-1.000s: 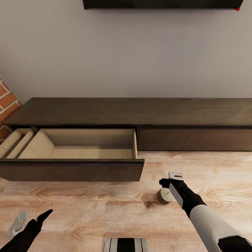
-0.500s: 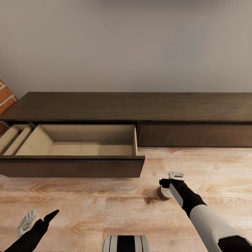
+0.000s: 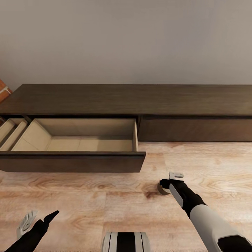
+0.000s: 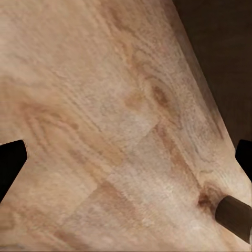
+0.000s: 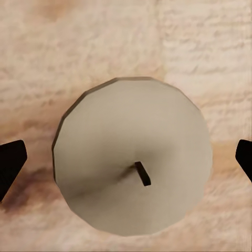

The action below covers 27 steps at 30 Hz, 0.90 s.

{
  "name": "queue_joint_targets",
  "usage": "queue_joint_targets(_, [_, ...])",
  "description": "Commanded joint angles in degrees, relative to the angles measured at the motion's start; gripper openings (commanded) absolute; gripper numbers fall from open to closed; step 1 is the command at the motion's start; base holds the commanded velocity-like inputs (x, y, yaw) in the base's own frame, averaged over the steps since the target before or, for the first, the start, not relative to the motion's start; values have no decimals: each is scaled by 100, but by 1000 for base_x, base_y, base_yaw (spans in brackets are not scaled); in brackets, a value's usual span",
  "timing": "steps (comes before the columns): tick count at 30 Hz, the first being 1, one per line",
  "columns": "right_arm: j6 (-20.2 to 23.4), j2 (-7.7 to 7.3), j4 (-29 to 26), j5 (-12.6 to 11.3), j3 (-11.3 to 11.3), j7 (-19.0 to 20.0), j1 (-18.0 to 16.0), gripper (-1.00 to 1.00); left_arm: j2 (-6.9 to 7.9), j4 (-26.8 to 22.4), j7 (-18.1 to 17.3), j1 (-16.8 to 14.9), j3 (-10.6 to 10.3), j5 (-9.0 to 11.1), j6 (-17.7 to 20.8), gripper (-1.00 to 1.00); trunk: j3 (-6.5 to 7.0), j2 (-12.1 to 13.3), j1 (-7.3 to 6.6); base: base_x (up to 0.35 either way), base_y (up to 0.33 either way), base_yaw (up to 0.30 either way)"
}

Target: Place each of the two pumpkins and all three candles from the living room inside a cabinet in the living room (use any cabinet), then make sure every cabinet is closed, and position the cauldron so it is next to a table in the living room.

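Observation:
The cabinet (image 3: 126,99) is a long dark-brown unit against the wall. Its left drawer (image 3: 71,161) is pulled out, and its pale wood inside holds nothing. The right drawer front (image 3: 196,128) is shut. One cream candle (image 3: 161,189) stands on the wood floor in front, half hidden behind my right gripper (image 3: 169,178). In the right wrist view the candle (image 5: 134,157) shows from above with its dark wick, and my right gripper (image 5: 126,157) is open, its black fingertips (image 5: 10,160) wide to either side of it. My left gripper (image 3: 39,217) hangs open low over the floor.
A strip of red brick wall (image 3: 3,91) shows at the far left. The left wrist view looks at bare floor boards, with a stubby brown cylinder (image 4: 235,215) at one edge and the cabinet's dark front (image 4: 226,63) beyond. Open floor lies between the drawer and my base (image 3: 126,243).
The whole view has tilted down, so the wall-mounted black screen has left the picture. The candle sits further under my right gripper. My left gripper has shifted slightly to the right.

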Motion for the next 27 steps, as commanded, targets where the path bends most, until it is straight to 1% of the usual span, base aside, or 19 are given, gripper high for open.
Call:
queue_joint_targets(1, [23,-8,-10,-58,49,-51,-2,100,0,-4,-9,0,6,-1,26,100,-26,-3,2,0,0,0])
queue_joint_targets(8, [7,-8,-14,-56,51,-51,-2,100,0,-4,-8,0,6,-14,26,100,-181,-12,20,0,0,0])
queue_joint_targets(17, [16,-8,-19,-55,52,-44,-2,100,3,-4,-8,0,6,-30,26,100,-181,-12,20,0,0,0])
queue_joint_targets(22, [19,-8,-24,-55,51,-43,-2,100,1,-4,-8,0,6,-48,26,100,-292,-19,33,0,0,0])
queue_joint_targets(24, [19,-11,-25,-55,51,-43,-2,100,1,-4,-8,0,6,-47,26,100,-292,-19,33,0,0,0])
queue_joint_targets(25, [19,-10,-25,-55,51,-43,-2,-100,0,-4,-8,0,6,-45,26,100,-292,-19,33,0,0,0])
queue_joint_targets(27, [25,-12,-43,-55,51,-43,-2,-100,0,-4,-8,0,6,-53,26,100,-292,-19,33,0,0,0])
